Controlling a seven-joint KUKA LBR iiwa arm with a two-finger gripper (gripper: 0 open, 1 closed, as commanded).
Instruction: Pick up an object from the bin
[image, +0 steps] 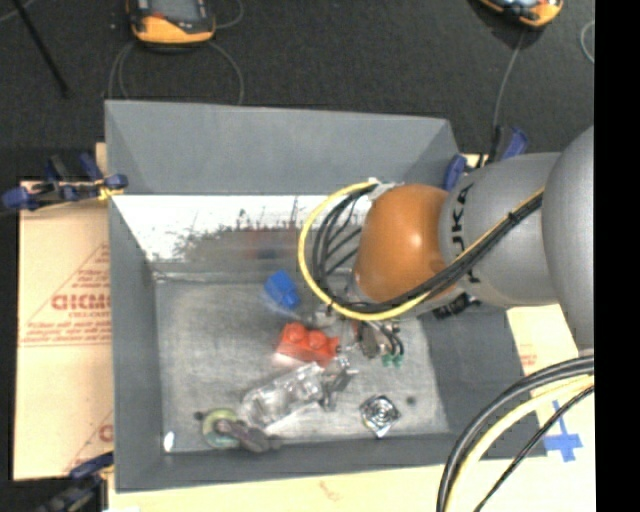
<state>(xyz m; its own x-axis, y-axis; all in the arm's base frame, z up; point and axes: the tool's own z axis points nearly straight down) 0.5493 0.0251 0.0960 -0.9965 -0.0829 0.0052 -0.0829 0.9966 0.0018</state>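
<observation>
The thing nearest the gripper (355, 342) is a red plastic piece (305, 343), lumpy in shape, lying just beside the gripper on the side away from the arm. Whether the gripper touches it cannot be told, and nothing is seen held.

The gripper hangs low in the bin (280, 150) under the wrist's orange cover (400, 245), which hides most of it, so it cannot be told whether it is spread or closed.

Beyond the red piece, farther from the gripper toward the back wall, lies a small blue piece (283, 290). On the gripper's near side, toward the front wall, a clear plastic item (285, 395) stretches away from it, and a silver metal part (378, 413) lies almost straight in front of it. A small green bit (392, 353) sits close under the wrist. Farthest off, past the clear item, is an olive ring (220, 428).

The step in hand looks like the approach or descent, before any lift. The next move would call for centring over one thing, probably the red piece, closing firmly, and lifting clear of the clear item close by.

The writing noted is the maker's name, "KUKA", on the arm (520, 230), partly hidden by yellow cables (320, 215), and red print on the cardboard beside the bin.
</observation>
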